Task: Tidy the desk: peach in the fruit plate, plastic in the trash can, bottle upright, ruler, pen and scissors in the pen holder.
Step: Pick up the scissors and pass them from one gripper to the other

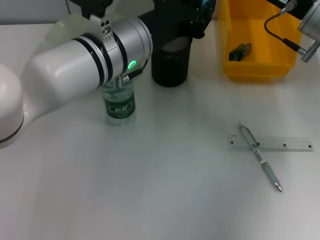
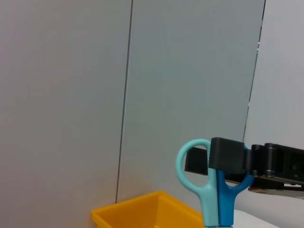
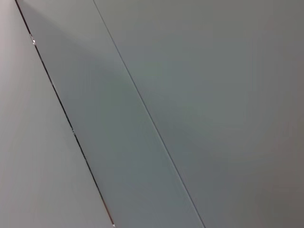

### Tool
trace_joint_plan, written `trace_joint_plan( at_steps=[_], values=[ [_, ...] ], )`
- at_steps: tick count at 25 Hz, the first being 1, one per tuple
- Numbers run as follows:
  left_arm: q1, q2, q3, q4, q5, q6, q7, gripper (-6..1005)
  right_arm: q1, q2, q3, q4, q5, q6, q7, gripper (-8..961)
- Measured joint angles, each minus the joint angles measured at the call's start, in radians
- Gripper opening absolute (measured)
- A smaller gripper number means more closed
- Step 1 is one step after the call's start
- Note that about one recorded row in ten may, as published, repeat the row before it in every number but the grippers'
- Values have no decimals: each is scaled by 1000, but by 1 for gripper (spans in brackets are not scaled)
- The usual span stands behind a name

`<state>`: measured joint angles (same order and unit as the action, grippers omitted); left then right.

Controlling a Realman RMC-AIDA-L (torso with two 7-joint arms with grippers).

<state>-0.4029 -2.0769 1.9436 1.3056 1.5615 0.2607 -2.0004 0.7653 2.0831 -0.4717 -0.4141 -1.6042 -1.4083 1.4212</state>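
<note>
1. Left arm (image 1: 75,57): one. It crosses the head view from 9 o'clock toward 12 o'clock, reaching to the far edge so that its load hangs above the pen holder.
2. Trash can (image 1: 280,67): one yellow bin at 1 o'clock. One dark, crumpled piece (image 1: 240,51) lies inside, probably the plastic, judged already binned.
3. Pen holder (image 1: 170,62): one black mesh cup at 12 o'clock, upright and mouth open, ready for long items.
4. Bottle (image 1: 120,102): one, at 10 o'clock, standing upright just under the left arm; that step looks complete.
5. Ruler (image 1: 280,144): one, flat on the desk at 4 o'clock, not yet collected.
6. Pen (image 1: 260,156): one, lying across the ruler and touching it, so the pen likely comes off first.
7. Scissors (image 2: 213,185): one pair, handles up, clamped in the left gripper (image 2: 228,159). In the left wrist view the black fingers are closed on the blue handle, apparently for a drop, blades first.
8. Right gripper: parked near 1 o'clock beyond the bin; finger state cannot be told.
9. Peach: none visible; fruit plate: one, partly hidden behind the left arm.
</note>
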Motion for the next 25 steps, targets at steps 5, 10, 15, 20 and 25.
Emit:
trace_joint_plan(
  at_steps=[5,10,15,20,25],
  values=[
    [-2,0,0,0,0,0,0,254,0,0,0,0,0,6,-1,525],
    [-3,0,0,0,0,0,0,255,-1,0,-4,0,0,6,-2,336],
    [-2,0,0,-3,0,0,0,257,-2,0,-13,0,-1,7,-6,126],
    [-3,0,1,-4,0,0,0,258,-2,0,-13,0,-1,7,-7,70],
    [-4,1,1,-5,6,2,0,260,-3,0,-13,0,-2,7,-7,64]
  ],
)
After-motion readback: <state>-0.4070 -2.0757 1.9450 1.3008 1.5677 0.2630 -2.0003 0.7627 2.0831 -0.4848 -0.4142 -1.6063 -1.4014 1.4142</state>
